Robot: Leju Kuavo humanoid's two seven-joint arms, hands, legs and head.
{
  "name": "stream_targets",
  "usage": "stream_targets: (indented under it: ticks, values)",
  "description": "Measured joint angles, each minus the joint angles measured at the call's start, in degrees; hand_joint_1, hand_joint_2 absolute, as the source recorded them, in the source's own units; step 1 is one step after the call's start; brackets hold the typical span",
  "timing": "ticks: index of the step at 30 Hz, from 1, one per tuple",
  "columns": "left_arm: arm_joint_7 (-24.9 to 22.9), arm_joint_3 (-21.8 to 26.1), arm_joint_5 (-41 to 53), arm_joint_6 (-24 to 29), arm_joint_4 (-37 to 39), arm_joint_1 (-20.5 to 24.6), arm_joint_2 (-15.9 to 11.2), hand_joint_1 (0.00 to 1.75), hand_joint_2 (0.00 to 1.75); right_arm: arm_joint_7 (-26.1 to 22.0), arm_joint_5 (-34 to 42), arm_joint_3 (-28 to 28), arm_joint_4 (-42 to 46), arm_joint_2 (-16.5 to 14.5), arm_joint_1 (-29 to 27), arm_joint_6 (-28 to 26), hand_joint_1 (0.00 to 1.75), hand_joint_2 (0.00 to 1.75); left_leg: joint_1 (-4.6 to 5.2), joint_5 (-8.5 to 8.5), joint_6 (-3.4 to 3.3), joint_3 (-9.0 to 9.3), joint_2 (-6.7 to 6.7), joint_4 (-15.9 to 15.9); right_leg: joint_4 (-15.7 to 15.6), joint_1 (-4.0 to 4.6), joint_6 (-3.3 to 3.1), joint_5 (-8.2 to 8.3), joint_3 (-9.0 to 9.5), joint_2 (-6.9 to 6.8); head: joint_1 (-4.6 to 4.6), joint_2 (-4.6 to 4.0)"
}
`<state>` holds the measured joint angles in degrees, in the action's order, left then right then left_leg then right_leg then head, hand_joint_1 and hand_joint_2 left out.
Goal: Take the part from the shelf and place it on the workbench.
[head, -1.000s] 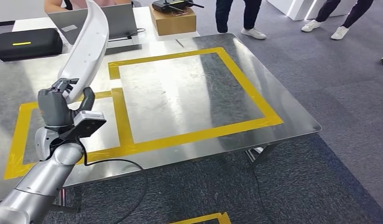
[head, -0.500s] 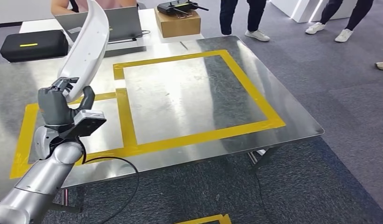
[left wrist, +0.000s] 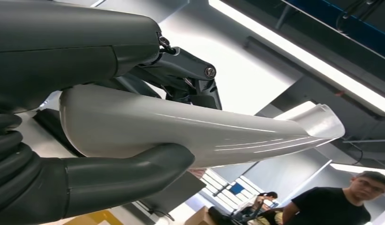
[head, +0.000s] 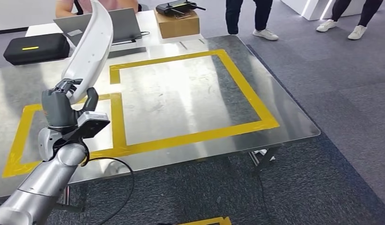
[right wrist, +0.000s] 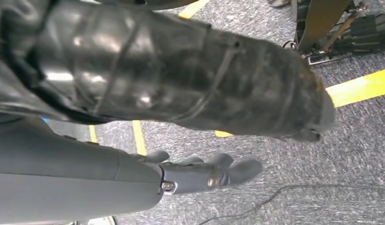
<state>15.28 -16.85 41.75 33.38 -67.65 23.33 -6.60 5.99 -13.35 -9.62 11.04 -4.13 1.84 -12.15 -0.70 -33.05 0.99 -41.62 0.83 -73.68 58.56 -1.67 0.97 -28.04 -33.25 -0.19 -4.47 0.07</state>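
Your left hand grips the lower end of the part, a long, curved white shell. In the head view the part rises from the hand and leans up and away, with its upper tip reaching the far edge of the picture. The left wrist view confirms the hold: the thick grey thumb wraps one side of the part and the dark fingers close over the other, so the hand is clamped firmly on it.

You see the part held in the air above the near left side of the worktop, a shiny metal surface. It touches nothing but the hand. Yellow tape marks a large square on the worktop, and a smaller taped rectangle lies beside it, roughly under the hand.

Your right hand hangs over grey carpeted floor with yellow lines on it. Its fingers are stretched out loosely, and it holds nothing.

Beyond the worktop you see a black case, a laptop and a cardboard box with a black controller on top. People's legs and shoes stand on the carpet at the far side.
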Motion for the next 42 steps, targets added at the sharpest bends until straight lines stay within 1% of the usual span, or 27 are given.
stream_targets:
  ticks: [1, 2, 3, 4, 5, 6, 7, 9, 10, 11, 13, 14, 15, 18, 19, 20, 22, 23, 24, 25, 42]
  values:
    - [0.0, 0.0, 0.0, 0.0, 0.0, -0.1, 0.0, 1.75, 1.75, 0.0, -0.1, 0.0, 0.0, 0.0, 0.0, 0.0, 0.0, 0.0, 0.01, 0.06, -0.06, -0.75, -0.01, -1.3, 0.0, 0.05, -0.05, -0.05, 0.05, -0.13, -0.01, 0.0]
    - [0.0, 0.0, 0.0, 0.0, 0.0, -0.2, 0.0, 1.75, 1.75, 0.0, -0.1, 0.0, 0.0, 0.0, 0.0, 0.0, 0.0, 0.0, 0.02, 1.27, -0.24, -0.39, -0.01, -0.4, 0.0, 0.1, -0.07, -0.12, 0.16, -0.24, 0.0, 0.0]
    - [0.0, 0.0, 0.0, 0.0, 0.0, -0.3, 0.0, 1.75, 1.75, 0.0, -0.2, 0.0, 0.0, 0.0, 0.0, 0.0, 0.0, 0.0, 0.07, 3.35, -0.52, 1.04, -0.06, 2.8, 0.0, 0.15, -0.05, -0.22, 0.34, -0.32, -0.01, 0.0]
    - [0.0, 0.0, 0.0, 0.0, 0.0, -0.3, 0.0, 1.75, 1.75, 0.0, -0.2, 0.0, 0.0, 0.0, 0.0, 0.0, 0.0, 0.0, 0.18, 5.41, -0.88, 2.92, -0.26, 6.8, 0.0, 0.17, 0.03, -0.33, 0.52, -0.4, 0.01, 0.0]
    - [0.0, 0.0, 0.0, 0.0, 0.0, -0.2, 0.0, 1.75, 1.75, 0.0, -0.3, 0.0, 0.0, 0.0, 0.1, 0.0, 0.0, 0.0, 0.39, 6.83, -1.22, 4.69, -0.51, 10.5, 0.0, 0.28, 0.2, -0.45, 0.62, -0.45, 0.01, 0.0]
    - [0.0, 0.0, 0.0, 0.0, 0.0, -0.2, 0.0, 1.75, 1.75, 0.0, -0.3, 0.0, 0.0, 0.0, 0.1, 0.0, 0.0, 0.0, 0.6, 7.45, -1.51, 5.93, -0.75, 13.1, 0.0, 0.35, 0.46, -0.51, 0.6, -0.5, -0.01, 0.0]
    - [0.0, 0.0, 0.0, 0.0, 0.0, -0.2, 0.0, 1.75, 1.75, 0.0, -0.3, 0.0, 0.0, 0.0, 0.1, 0.0, 0.0, 0.0, 0.8, 7.34, -1.7, 6.42, -0.92, 14.3, 0.0, 0.41, 0.75, -0.53, 0.51, -0.59, 0.02, 0.0]
    - [-0.1, 0.0, -0.1, 0.0, 0.0, -0.2, 0.0, 1.75, 1.75, 0.0, -0.3, 0.0, 0.0, 0.0, 0.1, 0.0, 0.0, 0.0, 0.94, 7.04, -2.01, 6.64, -0.78, 14.9, -0.4, 0.46, 1.44, -0.45, 0.53, -0.87, 0.01, 0.01]
    - [-0.1, 0.0, -0.1, 0.0, -0.1, -0.3, 0.0, 1.75, 1.75, 0.0, -0.3, 0.0, 0.0, 0.0, 0.1, 0.0, 0.0, 0.0, 0.92, 7.15, -1.95, 6.85, -0.67, 15.3, -0.6, 0.49, 1.52, -0.36, 0.68, -0.94, 0.08, 0.01]
    - [-0.1, 0.0, -0.1, 0.0, -0.1, -0.3, 0.1, 1.75, 1.75, 0.0, -0.4, 0.0, 0.0, 0.0, 0.1, -0.1, 0.0, 0.0, 0.83, 7.27, -1.83, 7.16, -0.6, 15.7, -0.9, 0.56, 1.01, -0.29, 0.83, -0.98, 0.21, 0.01]
    - [-0.2, 0.1, -0.1, 0.0, -0.1, -0.3, 0.1, 1.75, 1.75, 0.0, -0.5, 0.0, 0.0, 0.0, 0.2, -0.1, 0.0, 0.0, 0.74, 7.4, -1.5, 7.62, -0.52, 16.2, -1.3, 0.7, -0.88, -0.28, 1.3, -0.92, 0.54, 0.02]
    - [-0.2, 0.1, -0.1, 0.0, -0.1, -0.3, 0.1, 1.75, 1.75, -0.1, -0.5, 0.0, 0.0, 0.0, 0.3, -0.1, 0.0, 0.0, 0.74, 7.38, -1.57, 7.67, -0.5, 16.2, -1.5, 0.71, -1.58, -0.25, 1.47, -0.93, 0.67, 0.02]
    - [-0.2, 0.1, -0.1, -0.1, -0.1, -0.3, 0.1, 1.75, 1.75, -0.1, -0.5, 0.0, 0.0, 0.0, 0.3, -0.1, 0.0, 0.0, 0.82, 7.36, -1.72, 7.67, -0.47, 16.1, -1.6, 0.69, -1.74, -0.2, 1.69, -0.94, 0.77, 0.01]
    - [-0.2, 0.1, -0.1, -0.1, -0.1, -0.3, 0.1, 1.75, 1.75, -0.1, -0.6, 0.0, 0.0, 0.0, 0.2, 0.0, 0.0, 0.0, 1.07, 7.33, -2.12, 7.61, -0.47, 16.1, -1.9, 0.49, -1.11, 0.17, 1.87, -0.93, 0.97, 0.01]
    - [-0.2, 0.1, 0.0, -0.1, -0.1, -0.3, 0.1, 1.75, 1.75, -0.1, -0.6, 0.0, 0.0, 0.0, 0.2, 0.0, 0.0, 0.0, 1.13, 7.32, -2.19, 7.59, -0.48, 16.1, -2.0, 0.43, -0.76, 0.25, 1.89, -0.92, 0.98, 0.01]
    - [-0.2, 0.1, 0.1, -0.1, -0.1, -0.3, 0.1, 1.75, 1.75, -0.1, -0.6, 0.0, 0.0, 0.0, 0.2, 0.0, 0.0, 0.0, 1.16, 7.31, -2.26, 7.56, -0.49, 16.1, -2.2, 0.38, -0.28, 0.28, 1.93, -0.91, 0.98, 0.01]
    - [-0.3, 0.1, 0.1, -0.1, -0.1, -0.3, 0.1, 1.75, 1.75, -0.1, -0.7, 0.0, 0.0, 0.0, 0.2, 0.2, 0.0, 0.0, 1.19, 7.28, -2.37, 7.48, -0.49, 16.0, -2.4, 0.26, 1.07, 0.3, 2.0, -0.91, 0.98, 0.0]
    - [-0.3, 0.1, 0.2, -0.1, -0.1, -0.3, 0.1, 1.75, 1.75, -0.1, -0.7, 0.0, 0.0, 0.0, 0.2, 0.2, 0.0, 0.0, 1.2, 7.27, -2.42, 7.45, -0.49, 15.9, -2.5, 0.21, 1.6, 0.29, 2.02, -0.91, 0.97, 0.0]
    - [-0.3, 0.1, 0.2, -0.1, -0.1, -0.3, 0.1, 1.75, 1.75, -0.1, -0.8, 0.0, 0.0, 0.0, 0.2, 0.3, 0.0, 0.0, 1.21, 7.27, -2.43, 7.44, -0.49, 15.9, -2.5, 0.18, 1.93, 0.28, 2.03, -0.92, 0.97, 0.0]
    - [-0.3, 0.1, 0.2, -0.1, -0.1, -0.3, 0.1, 1.75, 1.75, -0.1, -0.8, 0.0, 0.0, 0.0, 0.2, 0.4, 0.0, 0.0, 1.2, 7.27, -2.44, 7.43, -0.49, 15.9, -2.5, 0.17, 2.02, 0.27, 2.02, -0.92, 0.96, 0.0]
    - [-0.8, 0.1, 0.6, -0.1, 0.0, -0.2, 0.1, 1.75, 1.75, 0.0, -1.6, 0.0, 0.0, 0.0, 0.1, 0.6, 0.0, 0.0, 0.93, 7.34, -2.4, 7.43, -0.51, 15.9, -2.4, 0.43, 1.97, 0.23, 1.97, -0.91, 0.95, 0.0]
